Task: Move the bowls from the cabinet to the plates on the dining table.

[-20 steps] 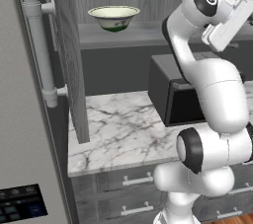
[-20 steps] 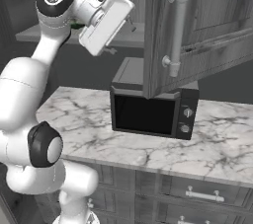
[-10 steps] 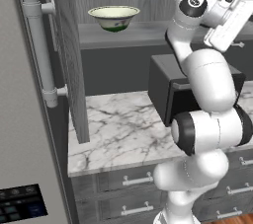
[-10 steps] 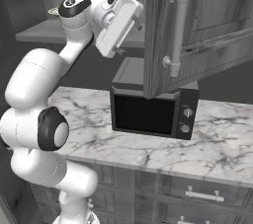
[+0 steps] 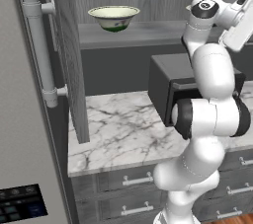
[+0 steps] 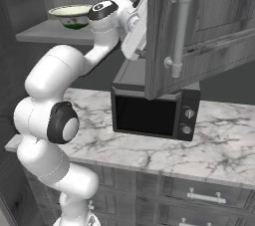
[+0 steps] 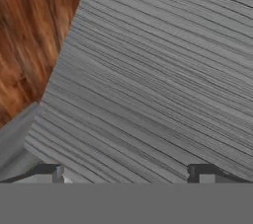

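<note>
One cream-white bowl [image 5: 113,17] with a dark green band stands upright on the shelf of the open grey cabinet [image 5: 148,33]; it shows again as the bowl [image 6: 73,15] at the shelf's left end. My hand [image 6: 134,33] is raised well to the right of the bowl, pressed close to the open right cabinet door [image 6: 199,31], which hides its fingers. In the hand view my gripper [image 7: 126,176] is open with nothing between the tips, facing the grey wood-grain door [image 7: 163,80] at very short range. The plates and dining table are out of view.
A black microwave [image 6: 149,110] sits on the marble counter [image 5: 123,129] under the shelf. The left cabinet door [image 5: 69,55] stands open with its long bar handle [image 5: 42,50]. Grey drawers [image 6: 199,195] run below the counter. Brown wood floor [image 7: 34,30] shows beside the door.
The upper arm has swung to the right, carrying the hand away from the bowl and up against the right cabinet door. The bowl has not moved.
</note>
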### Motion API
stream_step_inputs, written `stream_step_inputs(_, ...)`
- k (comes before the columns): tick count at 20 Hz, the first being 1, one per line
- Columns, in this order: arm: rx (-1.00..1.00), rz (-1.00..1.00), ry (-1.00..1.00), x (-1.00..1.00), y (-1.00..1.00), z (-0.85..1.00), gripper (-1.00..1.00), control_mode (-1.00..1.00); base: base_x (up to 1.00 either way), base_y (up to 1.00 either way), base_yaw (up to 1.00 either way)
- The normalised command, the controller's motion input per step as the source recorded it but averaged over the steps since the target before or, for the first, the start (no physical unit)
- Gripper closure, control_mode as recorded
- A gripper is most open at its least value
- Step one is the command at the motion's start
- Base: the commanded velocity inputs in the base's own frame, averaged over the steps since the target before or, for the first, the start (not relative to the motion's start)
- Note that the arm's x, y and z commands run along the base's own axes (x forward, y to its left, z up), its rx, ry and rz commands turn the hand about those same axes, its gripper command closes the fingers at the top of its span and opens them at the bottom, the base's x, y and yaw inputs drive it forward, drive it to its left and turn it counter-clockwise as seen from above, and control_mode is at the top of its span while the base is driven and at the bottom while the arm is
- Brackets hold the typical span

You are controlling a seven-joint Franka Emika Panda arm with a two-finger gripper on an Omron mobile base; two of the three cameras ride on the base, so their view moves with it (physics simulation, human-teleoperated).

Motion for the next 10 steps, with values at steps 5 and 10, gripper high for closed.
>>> stream_step_inputs(5,0.0,-0.02,0.0,0.06,-0.4,0.0,-1.0,-1.0,0.0,0.0,0.0)
stream_step_inputs(10,0.0,-0.06,0.0,-0.33,-0.38,0.0,-1.0,-1.0,0.0,0.0,0.0)
